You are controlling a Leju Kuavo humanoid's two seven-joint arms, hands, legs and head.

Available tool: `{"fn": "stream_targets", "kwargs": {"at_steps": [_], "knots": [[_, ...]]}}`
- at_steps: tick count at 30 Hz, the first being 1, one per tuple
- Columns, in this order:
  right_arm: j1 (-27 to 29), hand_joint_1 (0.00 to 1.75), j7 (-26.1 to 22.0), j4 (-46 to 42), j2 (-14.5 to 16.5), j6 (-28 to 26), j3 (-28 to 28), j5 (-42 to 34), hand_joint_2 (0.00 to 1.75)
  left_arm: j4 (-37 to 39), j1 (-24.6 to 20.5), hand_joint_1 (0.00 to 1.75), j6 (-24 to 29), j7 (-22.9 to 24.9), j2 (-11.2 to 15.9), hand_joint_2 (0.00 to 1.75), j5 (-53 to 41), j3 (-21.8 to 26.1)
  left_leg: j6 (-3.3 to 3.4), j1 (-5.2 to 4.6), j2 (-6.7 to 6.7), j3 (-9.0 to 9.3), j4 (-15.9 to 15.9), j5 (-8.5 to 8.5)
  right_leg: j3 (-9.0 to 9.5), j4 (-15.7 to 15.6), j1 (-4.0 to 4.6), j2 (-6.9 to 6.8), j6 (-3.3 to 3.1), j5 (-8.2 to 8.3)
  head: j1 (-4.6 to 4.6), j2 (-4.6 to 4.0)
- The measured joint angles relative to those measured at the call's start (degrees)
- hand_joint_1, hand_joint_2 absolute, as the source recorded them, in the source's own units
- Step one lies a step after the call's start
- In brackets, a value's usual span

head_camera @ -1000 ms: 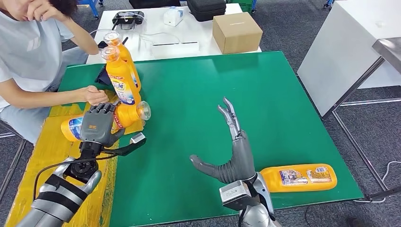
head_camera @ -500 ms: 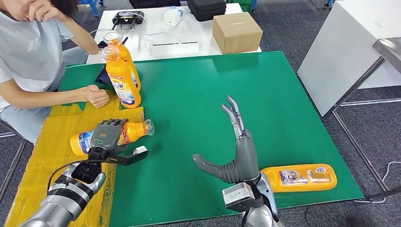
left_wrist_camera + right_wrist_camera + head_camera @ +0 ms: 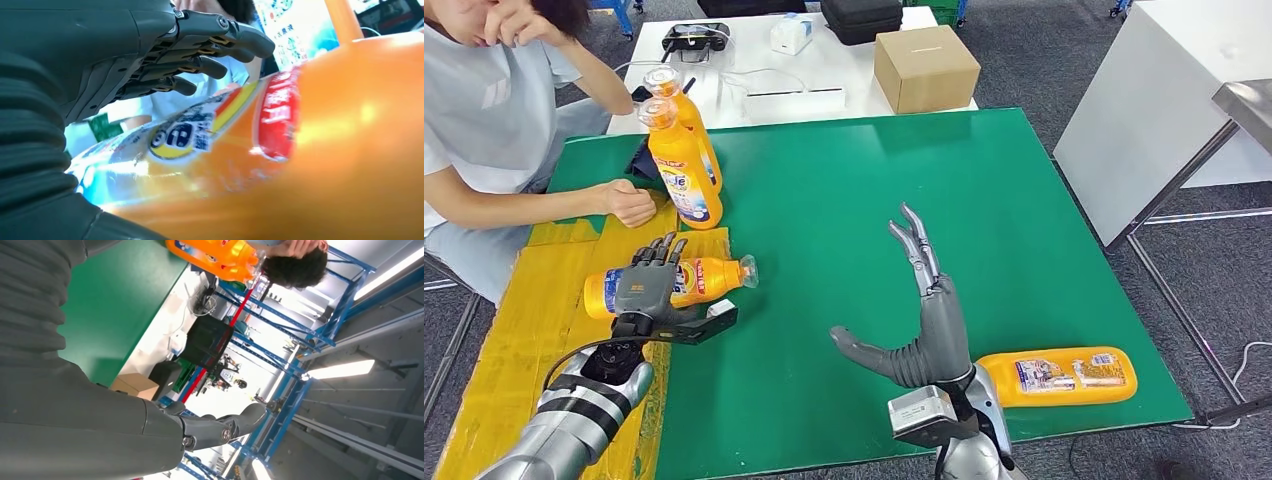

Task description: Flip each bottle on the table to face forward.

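An orange bottle lies on its side at the edge of the yellow patch, its clear cap pointing right. My left hand rests over its middle with the fingers straightened; in the left wrist view the fingers stand clear above the bottle. My right hand hovers open over the green table, fingers spread and holding nothing. A second orange bottle lies flat by my right wrist at the front right. Two more bottles stand upright at the back left, one in front of the other.
A person sits at the left with a fist on the table beside the upright bottles. A cardboard box and a black case sit on the white table behind. Yellow sheeting covers the table's left part.
My left hand has brought the lying bottle nearer and turned it level. Its fingers, curled over the bottle half a second ago, are now straightened. The right hand has barely moved.
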Motion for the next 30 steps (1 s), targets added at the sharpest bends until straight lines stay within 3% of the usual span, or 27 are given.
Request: {"fn": "stream_targets", "kwargs": {"at_steps": [4, 8, 13, 17, 22, 26, 30], "knots": [[0.3, 0.0, 1.3, 0.0, -0.5, -0.3, 0.0, 3.7, 1.75, -3.8, 2.6, 0.0, 5.8, -4.3, -0.8, 1.75, 4.3, 2.3, 0.0, 0.0, 0.01, 0.0, 0.0, 0.0, -0.01, 0.0, 0.0, 0.01, 0.0, 0.0, -0.01, 0.0], [1.3, 0.0, 3.4, 0.0, -1.8, -0.2, -0.1, 8.8, 1.75, -13.8, 8.1, 0.0, 10.7, -11.1, -1.8, 1.75, 11.1, 5.1, 0.0, -0.01, 0.0, -0.01, 0.0, -0.03, -0.02, 0.0, -0.01, 0.01, 0.0, -0.02, -0.02, 0.0], [3.6, 0.0, 5.6, 0.0, -4.2, 2.1, -0.9, 13.6, 1.75, -27.9, 15.0, 0.0, 5.5, -18.5, -2.4, 1.75, 22.0, 6.3, 0.0, -0.01, 0.0, -0.08, 0.0, -0.08, -0.08, 0.0, -0.01, 0.0, -0.01, -0.04, -0.01, 0.0], [5.6, 0.0, 6.5, 0.0, -6.1, 2.8, -2.0, 16.4, 1.75, -36.3, 18.7, 0.0, 2.1, -21.5, -2.4, 1.75, 27.9, 6.4, -0.01, -0.01, -0.01, -0.09, 0.0, -0.08, -0.08, 0.0, 0.0, 0.0, -0.01, -0.04, -0.01, 0.0], [6.8, 0.0, 7.4, 0.0, -7.5, 3.3, -2.9, 18.4, 1.75, -42.2, 21.1, 0.0, 0.2, -23.7, -2.4, 1.75, 31.6, 6.5, -0.01, 0.0, -0.01, -0.07, 0.0, -0.07, -0.06, 0.0, 0.01, 0.0, -0.01, -0.03, -0.02, 0.0], [8.6, 0.0, 9.8, 0.0, -9.2, 3.3, -4.7, 23.7, 1.75, -47.3, 24.1, 0.0, -4.2, -29.1, -2.4, 1.75, 42.1, 6.5, -0.01, 0.0, -0.02, -0.08, 0.0, -0.07, -0.07, 0.0, 0.0, 0.0, -0.01, -0.04, -0.02, 0.0], [11.1, 0.0, 12.0, 0.1, -12.3, 3.4, -8.2, 26.3, 1.75, -52.0, 27.1, 0.0, -8.8, -31.3, -2.5, 1.75, 49.9, 6.9, 0.03, -0.07, -0.04, -0.11, 0.0, -0.12, -0.08, 0.0, -0.04, 0.0, 0.01, -0.05, -0.01, 0.0]]}}
